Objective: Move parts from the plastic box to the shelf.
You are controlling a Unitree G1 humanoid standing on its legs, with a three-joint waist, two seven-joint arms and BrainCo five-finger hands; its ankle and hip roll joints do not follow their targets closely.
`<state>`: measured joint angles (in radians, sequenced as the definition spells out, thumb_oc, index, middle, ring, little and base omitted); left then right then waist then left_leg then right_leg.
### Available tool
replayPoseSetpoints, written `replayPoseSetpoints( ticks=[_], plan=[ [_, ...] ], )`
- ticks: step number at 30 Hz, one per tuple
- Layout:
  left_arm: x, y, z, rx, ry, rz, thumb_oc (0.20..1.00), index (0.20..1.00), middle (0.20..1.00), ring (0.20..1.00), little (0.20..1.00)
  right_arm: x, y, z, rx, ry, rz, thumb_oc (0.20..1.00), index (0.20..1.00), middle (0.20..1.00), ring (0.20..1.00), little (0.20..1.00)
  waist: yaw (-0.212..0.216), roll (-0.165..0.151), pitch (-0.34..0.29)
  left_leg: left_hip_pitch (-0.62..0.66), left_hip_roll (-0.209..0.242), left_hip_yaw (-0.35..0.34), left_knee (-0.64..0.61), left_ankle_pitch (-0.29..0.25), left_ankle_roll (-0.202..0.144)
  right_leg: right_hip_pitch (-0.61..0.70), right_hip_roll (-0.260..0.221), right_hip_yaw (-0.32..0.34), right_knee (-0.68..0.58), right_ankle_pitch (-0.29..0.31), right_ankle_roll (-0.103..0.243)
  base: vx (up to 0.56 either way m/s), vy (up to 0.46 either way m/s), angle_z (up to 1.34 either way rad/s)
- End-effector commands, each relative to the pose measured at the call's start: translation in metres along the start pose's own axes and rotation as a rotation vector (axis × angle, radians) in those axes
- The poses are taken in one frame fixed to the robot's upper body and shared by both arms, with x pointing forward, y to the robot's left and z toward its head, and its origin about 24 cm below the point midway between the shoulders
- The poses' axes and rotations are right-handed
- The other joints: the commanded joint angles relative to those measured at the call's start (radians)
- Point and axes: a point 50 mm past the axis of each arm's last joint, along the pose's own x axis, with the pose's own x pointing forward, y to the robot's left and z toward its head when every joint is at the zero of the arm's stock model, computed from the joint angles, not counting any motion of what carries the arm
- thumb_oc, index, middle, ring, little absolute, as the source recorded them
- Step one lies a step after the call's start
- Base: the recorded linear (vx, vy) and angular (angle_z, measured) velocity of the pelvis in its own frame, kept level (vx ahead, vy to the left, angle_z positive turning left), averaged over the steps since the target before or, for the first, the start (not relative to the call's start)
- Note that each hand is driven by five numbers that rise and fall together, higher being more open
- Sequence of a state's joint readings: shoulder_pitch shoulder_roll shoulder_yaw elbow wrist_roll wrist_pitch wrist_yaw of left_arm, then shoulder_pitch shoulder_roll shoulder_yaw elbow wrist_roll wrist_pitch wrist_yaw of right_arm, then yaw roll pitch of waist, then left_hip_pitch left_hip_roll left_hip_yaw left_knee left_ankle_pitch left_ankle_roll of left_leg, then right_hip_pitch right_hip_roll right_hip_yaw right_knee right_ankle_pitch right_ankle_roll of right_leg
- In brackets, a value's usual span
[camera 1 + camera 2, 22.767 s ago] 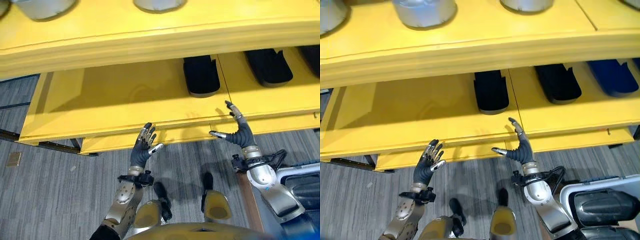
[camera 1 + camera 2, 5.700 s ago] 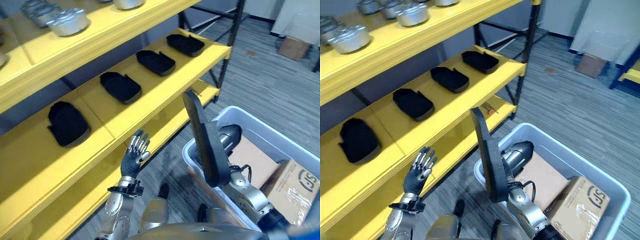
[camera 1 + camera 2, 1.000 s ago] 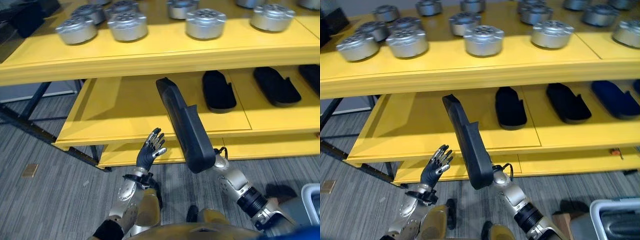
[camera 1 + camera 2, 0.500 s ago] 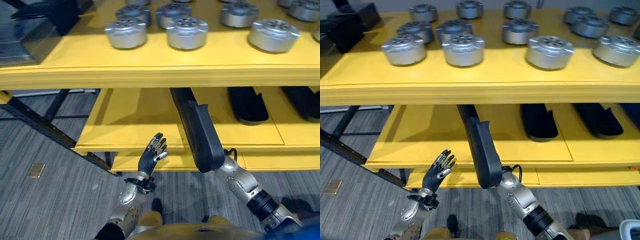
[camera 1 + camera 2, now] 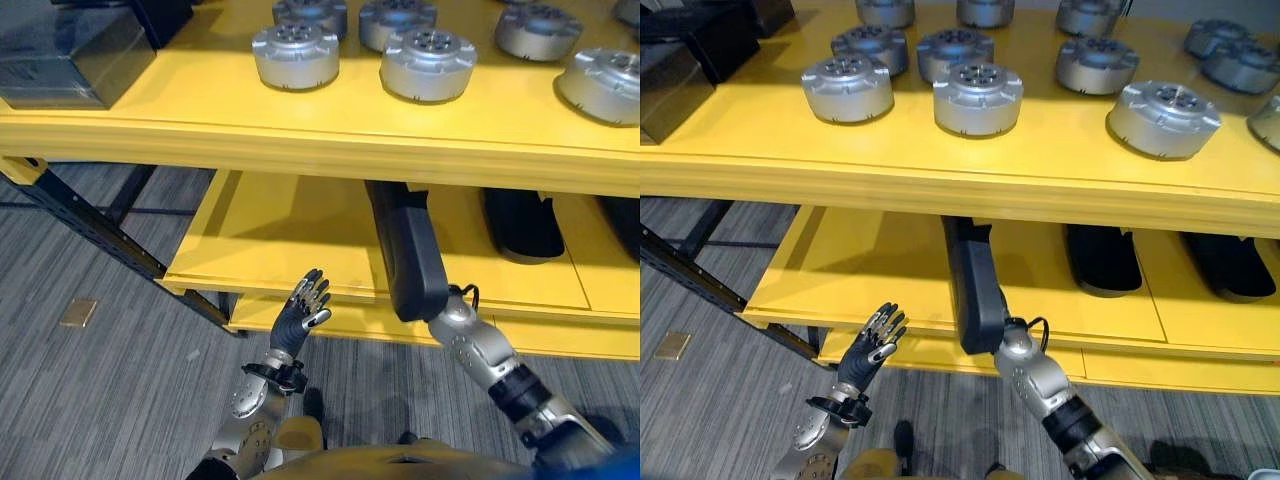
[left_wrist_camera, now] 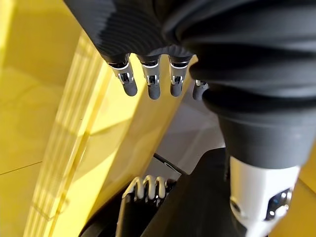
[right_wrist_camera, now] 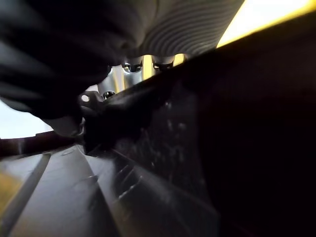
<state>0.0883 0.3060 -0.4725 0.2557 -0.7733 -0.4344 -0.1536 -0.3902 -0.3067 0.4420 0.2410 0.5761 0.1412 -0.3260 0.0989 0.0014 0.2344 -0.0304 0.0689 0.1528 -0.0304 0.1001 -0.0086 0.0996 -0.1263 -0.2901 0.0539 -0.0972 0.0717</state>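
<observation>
One long black part [image 5: 405, 248] is gripped at its lower end by the right hand [image 7: 106, 96], its far end reaching under the top board onto the yellow shelf [image 5: 270, 235]. Left hand [image 5: 303, 311] hangs open, fingers straight, before the shelf edge. Silver round parts [image 5: 978, 98] sit above.

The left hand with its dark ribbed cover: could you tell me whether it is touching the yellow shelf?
Apart. In the left eye view the left hand hangs open in front of the yellow shelf's edge, fingers straight, holding nothing.
</observation>
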Motion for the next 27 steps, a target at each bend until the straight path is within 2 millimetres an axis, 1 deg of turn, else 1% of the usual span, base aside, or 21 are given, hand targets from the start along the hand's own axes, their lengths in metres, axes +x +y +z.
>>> replayPoseSetpoints(
  ticks=[1,3,4,5,7,9,10,11,12,13,15,19,22,24,26,27],
  plan=[
    [0.019,-0.023,0.026,0.013,-0.11,-0.128,1.0,1.0,1.0,1.0,1.0,0.018,0.013,0.076,0.045,-0.238,-0.003,0.2,0.2,0.2,0.2,0.2,0.026,-0.008,0.046,-0.01,0.013,-0.07,0.034,-0.017,-0.01,-0.065,0.027,0.017,0.066,0.049,-0.072,-0.09,0.022,0.05],
    [0.023,-0.026,0.029,0.015,-0.119,-0.137,1.0,1.0,1.0,1.0,1.0,0.022,0.011,0.086,0.024,-0.255,-0.032,0.2,0.2,0.2,0.2,0.2,0.032,-0.004,0.06,-0.022,0.011,-0.075,0.045,-0.018,-0.009,-0.076,0.026,0.015,0.078,0.046,-0.075,-0.07,0.026,0.04],
    [0.026,-0.028,0.033,0.024,-0.131,-0.146,1.0,1.0,1.0,1.0,1.0,0.025,0.005,0.094,0.007,-0.274,-0.059,0.2,0.2,0.2,0.2,0.2,0.037,-0.001,0.074,-0.035,0.01,-0.078,0.056,-0.02,-0.008,-0.088,0.026,0.015,0.09,0.044,-0.076,-0.11,0.02,0.01],
    [0.032,-0.034,0.038,0.046,-0.143,-0.166,1.0,1.0,1.0,1.0,1.0,0.03,-0.006,0.108,-0.005,-0.293,-0.108,0.2,0.2,0.2,0.2,0.2,0.047,0.003,0.098,-0.059,0.007,-0.084,0.074,-0.021,-0.008,-0.103,0.027,0.013,0.104,0.041,-0.078,-0.12,0.009,0.04],
    [0.036,-0.037,0.041,0.049,-0.14,-0.17,1.0,1.0,1.0,1.0,1.0,0.034,-0.015,0.119,-0.026,-0.317,-0.14,0.2,0.2,0.2,0.2,0.2,0.055,0.004,0.116,-0.075,0.004,-0.088,0.084,-0.024,-0.007,-0.117,0.028,0.013,0.112,0.039,-0.077,-0.1,-0.011,0.05],
    [0.041,-0.039,0.047,0.052,-0.151,-0.182,1.0,1.0,1.0,1.0,1.0,0.035,-0.02,0.135,-0.045,-0.356,-0.172,0.2,0.2,0.2,0.2,0.2,0.061,0.003,0.138,-0.094,0.001,-0.086,0.088,-0.025,-0.005,-0.137,0.029,0.01,0.119,0.039,-0.075,-0.1,-0.021,0.01],
    [0.042,-0.04,0.048,0.054,-0.153,-0.187,1.0,1.0,1.0,1.0,1.0,0.035,-0.02,0.137,-0.051,-0.361,-0.177,0.2,0.2,0.2,0.2,0.2,0.062,0.003,0.141,-0.097,0.0,-0.085,0.089,-0.025,-0.005,-0.141,0.029,0.01,0.12,0.039,-0.075,-0.09,-0.025,-0.01],
    [0.044,-0.042,0.052,0.063,-0.163,-0.201,1.0,1.0,1.0,1.0,1.0,0.037,-0.023,0.148,-0.068,-0.385,-0.199,0.2,0.2,0.2,0.2,0.2,0.065,0.002,0.154,-0.11,-0.001,-0.085,0.093,-0.025,-0.004,-0.154,0.03,0.007,0.125,0.038,-0.075,-0.14,-0.04,0.0],
    [0.048,-0.047,0.058,0.073,-0.179,-0.224,1.0,1.0,1.0,1.0,1.0,0.038,-0.03,0.171,-0.102,-0.432,-0.238,0.2,0.2,0.2,0.2,0.2,0.075,0.005,0.182,-0.139,-0.004,-0.087,0.108,-0.025,-0.004,-0.178,0.032,0.004,0.136,0.039,-0.076,-0.17,-0.042,-0.01],
    [0.049,-0.048,0.061,0.074,-0.185,-0.229,1.0,1.0,1.0,1.0,1.0,0.039,-0.031,0.177,-0.115,-0.447,-0.25,0.2,0.2,0.2,0.2,0.2,0.077,0.006,0.19,-0.148,-0.004,-0.086,0.111,-0.025,-0.004,-0.187,0.032,0.003,0.141,0.038,-0.077,-0.19,-0.042,-0.02],
    [0.055,-0.054,0.072,0.08,-0.213,-0.241,1.0,1.0,1.0,1.0,1.0,0.039,-0.038,0.203,-0.135,-0.489,-0.309,0.2,0.2,0.2,0.2,0.2,0.086,0.01,0.227,-0.189,-0.006,-0.086,0.127,-0.022,-0.003,-0.228,0.034,-0.004,0.168,0.037,-0.079,-0.16,-0.037,-0.04],
    [0.057,-0.061,0.08,0.08,-0.239,-0.245,1.0,1.0,1.0,1.0,1.0,0.038,-0.045,0.222,-0.157,-0.522,-0.369,0.2,0.2,0.2,0.2,0.2,0.092,0.011,0.262,-0.221,-0.009,-0.083,0.139,-0.02,-0.001,-0.264,0.037,-0.007,0.191,0.037,-0.079,-0.08,-0.024,0.0],
    [0.056,-0.064,0.085,0.088,-0.256,-0.253,1.0,1.0,1.0,1.0,1.0,0.036,-0.051,0.231,-0.166,-0.531,-0.41,0.2,0.2,0.2,0.2,0.2,0.095,0.013,0.285,-0.246,-0.014,-0.084,0.154,-0.02,-0.001,-0.288,0.041,-0.005,0.215,0.033,-0.083,-0.04,-0.002,-0.02],
    [0.055,-0.065,0.086,0.09,-0.252,-0.261,1.0,1.0,1.0,1.0,1.0,0.036,-0.055,0.233,-0.18,-0.526,-0.433,0.2,0.2,0.2,0.2,0.2,0.096,0.015,0.286,-0.258,-0.018,-0.087,0.164,-0.023,0.0,-0.303,0.041,-0.003,0.233,0.026,-0.085,0.0,0.0,0.0],
    [0.052,-0.066,0.086,0.145,-0.239,-0.294,1.0,1.0,1.0,1.0,1.0,0.036,-0.057,0.234,-0.191,-0.521,-0.46,0.2,0.2,0.2,0.2,0.2,0.1,0.001,0.286,-0.287,-0.02,-0.082,0.184,-0.033,0.004,-0.34,0.045,0.006,0.268,0.014,-0.086,0.0,-0.061,0.0],
    [0.052,-0.065,0.087,0.153,-0.234,-0.294,1.0,1.0,1.0,1.0,1.0,0.036,-0.058,0.234,-0.189,-0.522,-0.466,0.2,0.2,0.2,0.2,0.2,0.101,-0.002,0.286,-0.297,-0.017,-0.082,0.185,-0.029,0.004,-0.348,0.047,0.005,0.269,0.018,-0.087,-0.02,-0.067,0.01]
  ],
)
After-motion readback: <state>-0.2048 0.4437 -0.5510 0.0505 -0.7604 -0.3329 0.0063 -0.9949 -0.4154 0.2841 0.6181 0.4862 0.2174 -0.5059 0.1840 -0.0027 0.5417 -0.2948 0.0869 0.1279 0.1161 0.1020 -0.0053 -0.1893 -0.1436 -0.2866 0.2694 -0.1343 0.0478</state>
